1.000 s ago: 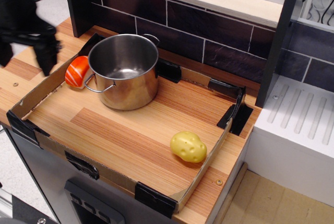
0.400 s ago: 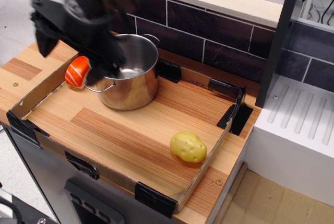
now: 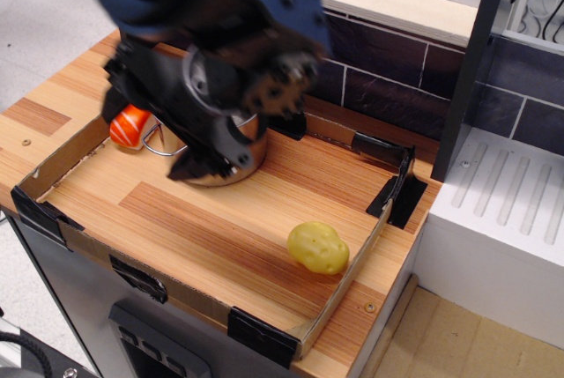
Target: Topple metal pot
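The metal pot stands upright at the back left of the cardboard-edged wooden tray. Only its right side, its bottom rim and the wire loop of its left handle show. My arm, black and blue and blurred by motion, hangs over and in front of the pot and hides its opening. The gripper is a dark blurred mass at the pot, and its fingers cannot be made out, so I cannot tell whether it is open or shut or whether it touches the pot.
An orange and white toy lies against the tray's left wall beside the pot. A yellow toy potato lies near the tray's front right corner. A dark tiled wall runs behind, and a white drainer is at the right.
My arm has swung from the far left edge rightward and down over the pot, and now covers most of it. The pot, the potato and the orange toy have not moved.
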Controlling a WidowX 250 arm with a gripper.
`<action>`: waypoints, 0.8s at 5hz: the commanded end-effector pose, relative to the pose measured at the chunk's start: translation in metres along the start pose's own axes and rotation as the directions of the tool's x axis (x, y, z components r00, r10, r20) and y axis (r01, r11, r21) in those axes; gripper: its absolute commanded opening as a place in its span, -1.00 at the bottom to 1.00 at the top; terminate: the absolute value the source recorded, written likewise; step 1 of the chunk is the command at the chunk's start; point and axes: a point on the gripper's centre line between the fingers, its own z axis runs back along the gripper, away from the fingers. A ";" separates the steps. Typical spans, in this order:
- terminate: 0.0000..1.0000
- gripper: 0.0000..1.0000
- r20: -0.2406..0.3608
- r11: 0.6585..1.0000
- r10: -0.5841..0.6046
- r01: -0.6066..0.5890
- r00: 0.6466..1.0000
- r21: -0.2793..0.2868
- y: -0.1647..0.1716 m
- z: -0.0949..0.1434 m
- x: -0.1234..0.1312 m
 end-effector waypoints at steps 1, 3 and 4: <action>-1.00 1.00 0.014 0.998 -0.006 0.005 1.000 0.061 -0.021 -0.031 0.002; -1.00 1.00 -0.006 0.995 0.001 0.000 1.000 0.103 -0.023 -0.048 0.007; -1.00 1.00 -0.023 0.992 0.011 -0.008 1.000 0.127 -0.020 -0.054 0.012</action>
